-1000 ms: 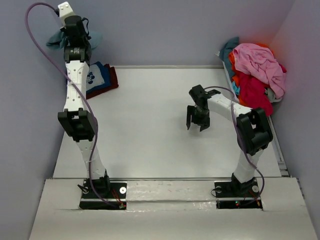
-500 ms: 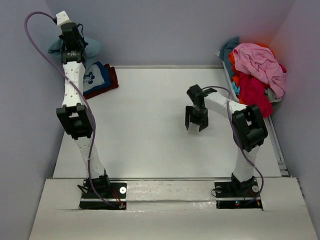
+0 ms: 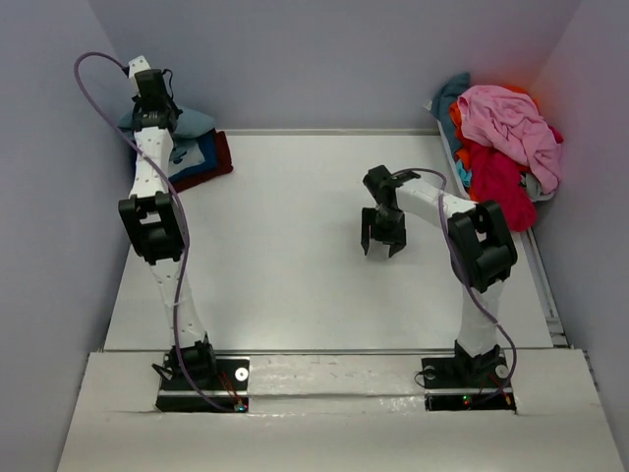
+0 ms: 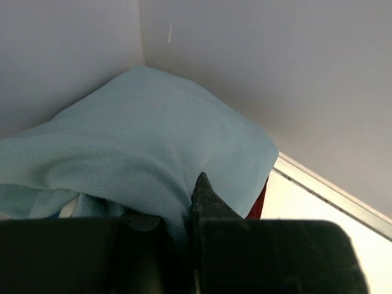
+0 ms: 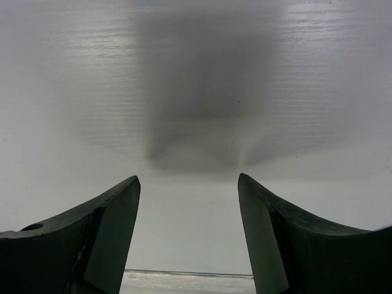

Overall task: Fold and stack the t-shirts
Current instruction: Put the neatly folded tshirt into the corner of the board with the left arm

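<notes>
My left gripper (image 3: 154, 108) is reached into the far left corner and is shut on a plain slate-blue t-shirt (image 3: 193, 123). That shirt drapes over a folded stack: a blue tee with white print (image 3: 185, 152) on a dark red one (image 3: 218, 157). In the left wrist view the slate-blue cloth (image 4: 153, 135) bunches between the shut fingers of the left gripper (image 4: 195, 184), and a sliver of the dark red tee (image 4: 261, 201) shows beneath. My right gripper (image 3: 381, 241) hangs open over bare table, right of centre, with nothing between its fingers (image 5: 116, 214).
A heap of loose t-shirts (image 3: 501, 138), pink on top with red, orange and teal beneath, lies at the table's far right edge. Walls close in on the left, back and right. The white table (image 3: 295, 256) lies between both arms.
The left gripper has come down with the slate-blue shirt, settling it onto the stack in the corner. The right gripper has barely moved.
</notes>
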Controlling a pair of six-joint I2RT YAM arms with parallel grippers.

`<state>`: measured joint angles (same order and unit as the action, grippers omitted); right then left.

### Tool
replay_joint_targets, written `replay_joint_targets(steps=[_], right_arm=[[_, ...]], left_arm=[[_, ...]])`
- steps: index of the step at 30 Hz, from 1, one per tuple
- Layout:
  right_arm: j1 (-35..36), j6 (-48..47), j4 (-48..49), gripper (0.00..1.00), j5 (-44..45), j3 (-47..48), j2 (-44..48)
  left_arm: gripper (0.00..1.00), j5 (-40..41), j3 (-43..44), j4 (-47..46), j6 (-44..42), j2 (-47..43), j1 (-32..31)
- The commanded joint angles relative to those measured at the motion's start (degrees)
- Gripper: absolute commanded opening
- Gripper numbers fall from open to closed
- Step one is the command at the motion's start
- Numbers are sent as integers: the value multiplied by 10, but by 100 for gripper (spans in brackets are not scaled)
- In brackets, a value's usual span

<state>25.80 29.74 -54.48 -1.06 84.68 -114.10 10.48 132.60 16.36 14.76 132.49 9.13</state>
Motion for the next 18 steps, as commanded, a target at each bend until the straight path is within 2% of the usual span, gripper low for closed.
replay_joint_targets(steps=[1,4,8,12,18], right_arm=[[5,-8,-13,71,0,31,-5],[10,-9,-14,71,-2,33,-3],[10,-7,-9,71,-2,21,5],[10,-6,-2,71,-3,-2,14],[10,-5,4,71,2,-15,28]], left_arm=[[5,12,37,-60,-12,-84,15],[5,2,31,-58,-10,-102,22],[5,9,-31,-63,-10,-129,22],[5,17,-59,-67,-11,-141,22],[5,25,-42,-63,-8,-141,27]])
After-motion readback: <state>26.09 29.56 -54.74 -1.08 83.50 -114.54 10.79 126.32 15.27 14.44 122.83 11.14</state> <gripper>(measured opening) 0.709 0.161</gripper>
